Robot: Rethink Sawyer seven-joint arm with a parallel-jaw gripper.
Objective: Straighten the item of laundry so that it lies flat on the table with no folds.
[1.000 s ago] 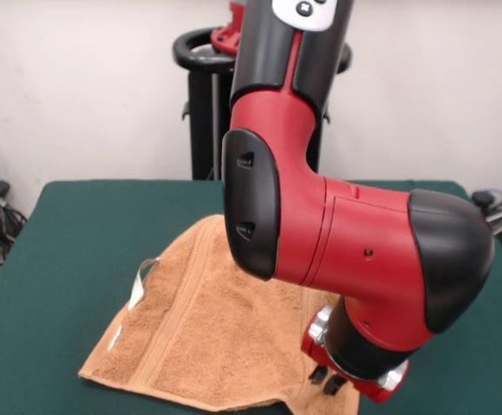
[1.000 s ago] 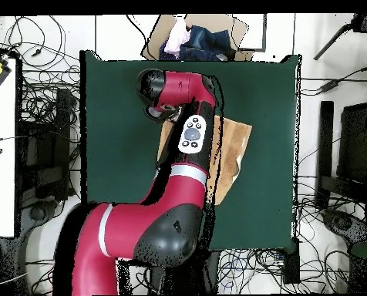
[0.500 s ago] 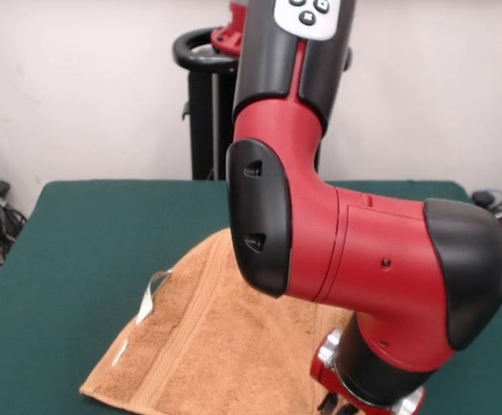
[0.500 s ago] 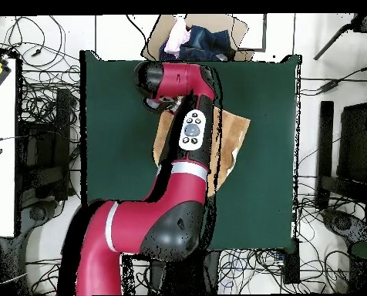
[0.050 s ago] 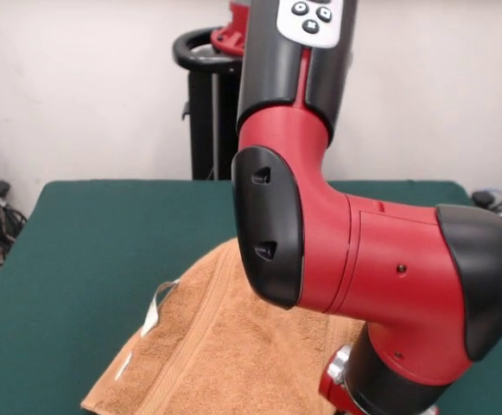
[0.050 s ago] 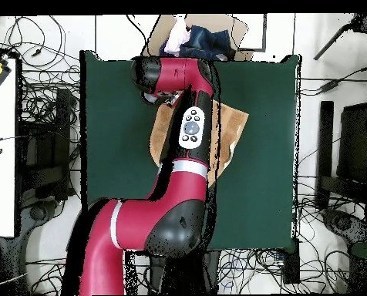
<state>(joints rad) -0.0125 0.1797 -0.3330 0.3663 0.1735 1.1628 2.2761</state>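
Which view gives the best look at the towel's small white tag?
The front view: the white tag stands up from the towel's left edge, clear of the arm. Overhead, the towel shows only beside the arm, and the tag is just a small white spot at its right edge.

Towel (image 5: 225,346) on green table (image 5: 95,233)

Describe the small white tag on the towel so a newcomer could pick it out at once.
Start at the dark green table and find the orange-tan towel lying beside the red arm. On the towel's edge away from the arm, a small white tag sticks up as a thin loop. It is the only white loop on the tan cloth.
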